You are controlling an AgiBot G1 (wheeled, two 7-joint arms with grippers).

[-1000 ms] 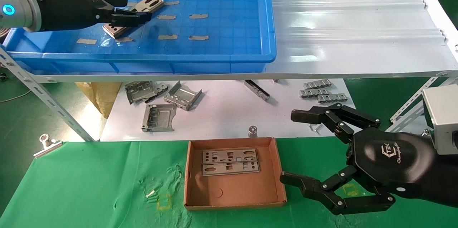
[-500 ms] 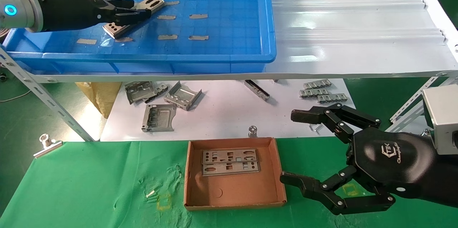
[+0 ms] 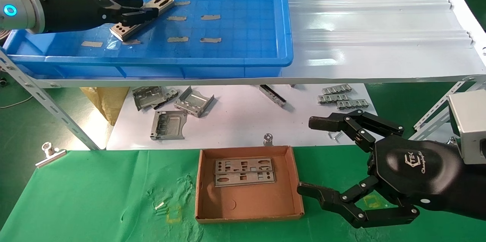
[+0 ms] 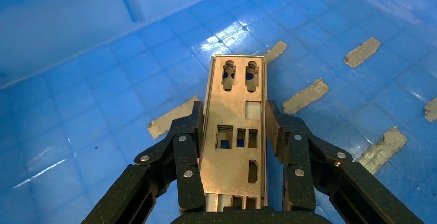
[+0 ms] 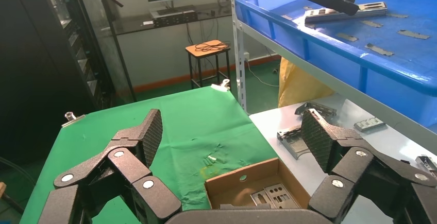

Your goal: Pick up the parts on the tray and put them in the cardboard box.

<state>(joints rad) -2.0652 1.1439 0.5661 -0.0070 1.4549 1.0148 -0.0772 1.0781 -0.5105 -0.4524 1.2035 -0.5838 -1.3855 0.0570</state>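
The left gripper [image 3: 133,15] is inside the blue tray [image 3: 228,61] on the shelf, its fingers [image 4: 188,147] closed against the 2 long edges of a silver plate [image 4: 234,126], which appears raised a little off the tray floor at its far end. 2 more plates [image 3: 244,171] already lie flat in the cardboard box [image 3: 248,211] on the green cloth [image 3: 95,192] below. The right gripper [image 3: 341,160] hangs just right of the box with its fingers spread wide and nothing between them. To do this step well, I judge the left arm should lift straight up until the plate clears the tray's raised rim, keep the squeeze even so the thin metal does not pivot or slip, then carry it down and over the box lengthwise, where the box still has plenty of room beside the 2 plates. From the head view the gripper covers the middle of the plate, and in the wrist view its near end is cut off, so how deep the hold goes is unclear. Whether the plate has fully left the floor is also hard to tell.
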